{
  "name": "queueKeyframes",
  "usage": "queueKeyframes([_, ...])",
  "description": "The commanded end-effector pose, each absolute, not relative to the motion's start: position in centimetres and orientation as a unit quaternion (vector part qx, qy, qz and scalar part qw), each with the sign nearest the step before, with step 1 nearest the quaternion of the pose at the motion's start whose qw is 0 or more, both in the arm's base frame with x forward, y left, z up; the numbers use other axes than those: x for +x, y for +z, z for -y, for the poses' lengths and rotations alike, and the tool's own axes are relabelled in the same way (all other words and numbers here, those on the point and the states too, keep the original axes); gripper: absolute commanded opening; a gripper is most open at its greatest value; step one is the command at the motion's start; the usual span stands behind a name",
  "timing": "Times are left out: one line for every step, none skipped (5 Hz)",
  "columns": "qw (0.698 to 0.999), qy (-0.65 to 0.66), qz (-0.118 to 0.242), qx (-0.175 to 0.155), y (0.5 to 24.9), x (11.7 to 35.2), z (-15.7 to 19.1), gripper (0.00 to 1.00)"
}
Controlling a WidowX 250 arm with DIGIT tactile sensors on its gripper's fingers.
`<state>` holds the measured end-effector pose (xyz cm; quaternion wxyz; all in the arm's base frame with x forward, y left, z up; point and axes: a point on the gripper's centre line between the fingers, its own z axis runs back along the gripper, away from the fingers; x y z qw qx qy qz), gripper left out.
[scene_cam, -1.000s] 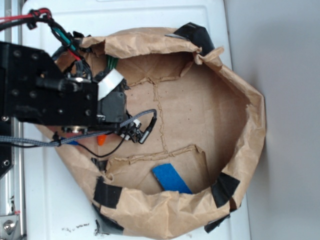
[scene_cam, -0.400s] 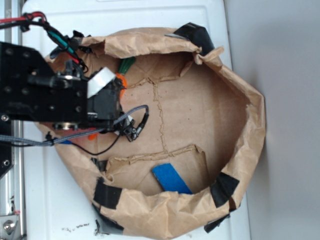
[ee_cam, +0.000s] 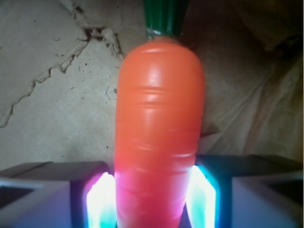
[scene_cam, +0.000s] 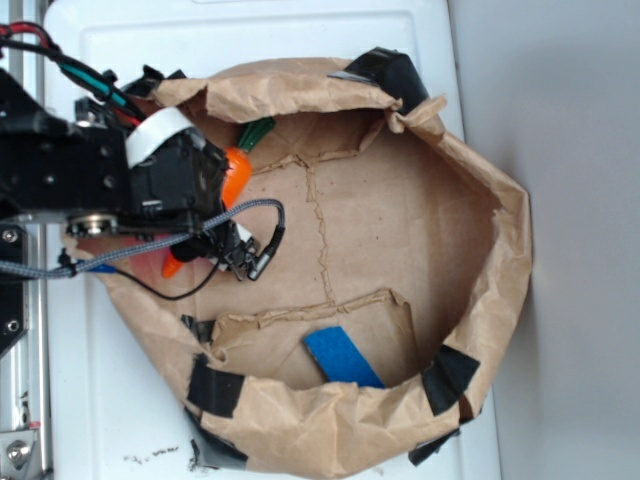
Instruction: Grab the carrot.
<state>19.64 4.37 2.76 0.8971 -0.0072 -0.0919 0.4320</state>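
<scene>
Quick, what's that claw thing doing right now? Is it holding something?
Gripper: jaws closed on the carrot, which sits between the two lit fingers, green stem pointing away.

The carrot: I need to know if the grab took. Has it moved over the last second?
Yes. The carrot has shifted leftward with the gripper, judged against the blue piece.
</scene>
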Motion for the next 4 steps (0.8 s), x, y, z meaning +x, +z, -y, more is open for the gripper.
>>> queueKeyframes([0.882,0.462,0.076,-0.045,11.0,20.6,-2.9,0.0])
queueKeyframes([0.886,0.457,0.067,-0.046,16.0,22.6,-1.6,0.0])
queueKeyframes([0.888,0.453,0.066,-0.049,17.7,22.9,-1.3,0.0])
queueKeyframes([0.897,0.425,0.115,-0.031,18.0,21.9,-0.9,0.0])
